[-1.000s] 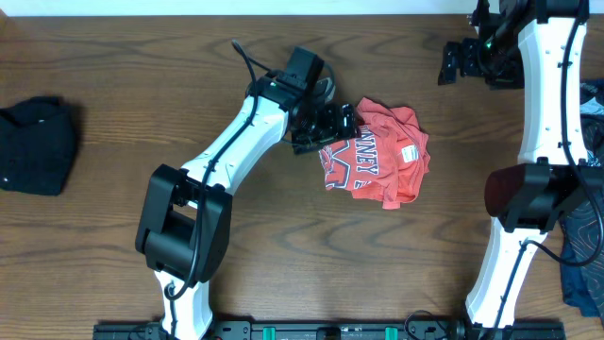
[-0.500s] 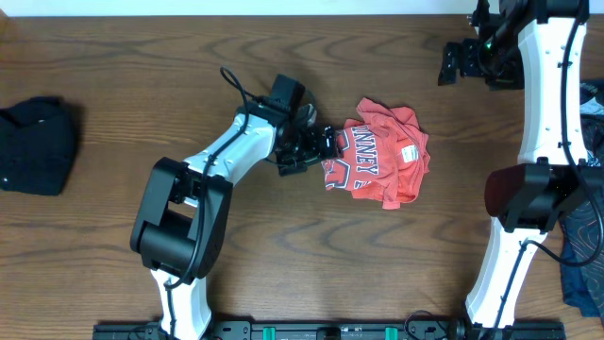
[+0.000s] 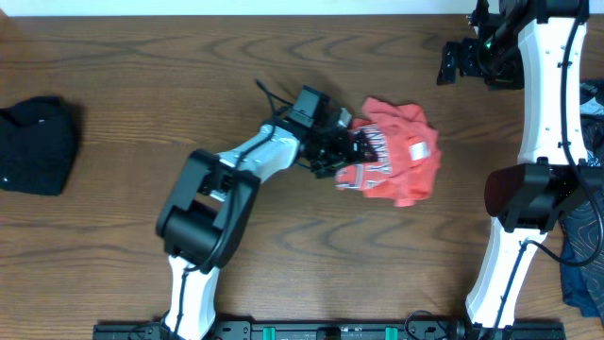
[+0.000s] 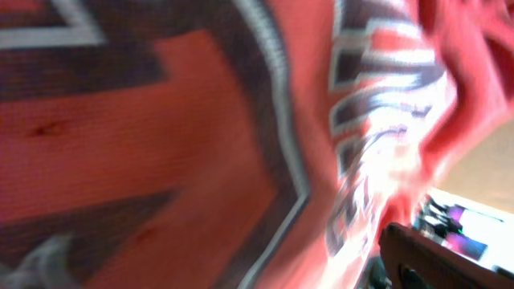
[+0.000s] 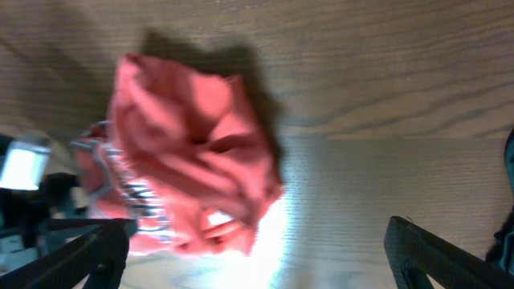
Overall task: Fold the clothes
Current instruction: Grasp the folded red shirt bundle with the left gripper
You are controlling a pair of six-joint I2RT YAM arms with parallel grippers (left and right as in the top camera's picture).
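Observation:
The coral-red T-shirt (image 3: 401, 156) lies crumpled at the table's middle, its white-and-navy lettering turned toward my left gripper (image 3: 345, 151). The left gripper is buried in the shirt's left edge and is still wide open, just starting to close. The left wrist view is filled with blurred shirt cloth (image 4: 185, 144), with one finger (image 4: 426, 257) at the bottom right. My right gripper (image 3: 460, 62) hangs open and empty at the back right, well above the table. In its wrist view (image 5: 257, 245) the shirt (image 5: 193, 152) lies below it. A black cloth bundle (image 3: 36, 144) sits far left.
A navy swirl-patterned garment (image 3: 585, 247) lies at the right edge, partly behind the right arm (image 3: 547, 113). The left arm (image 3: 236, 170) stretches across the table's middle. Bare wood shows in front of the shirt and to its left.
My left gripper has swung right and pushed into the shirt. The shirt has shifted a little right and bunched up. The right arm has not moved.

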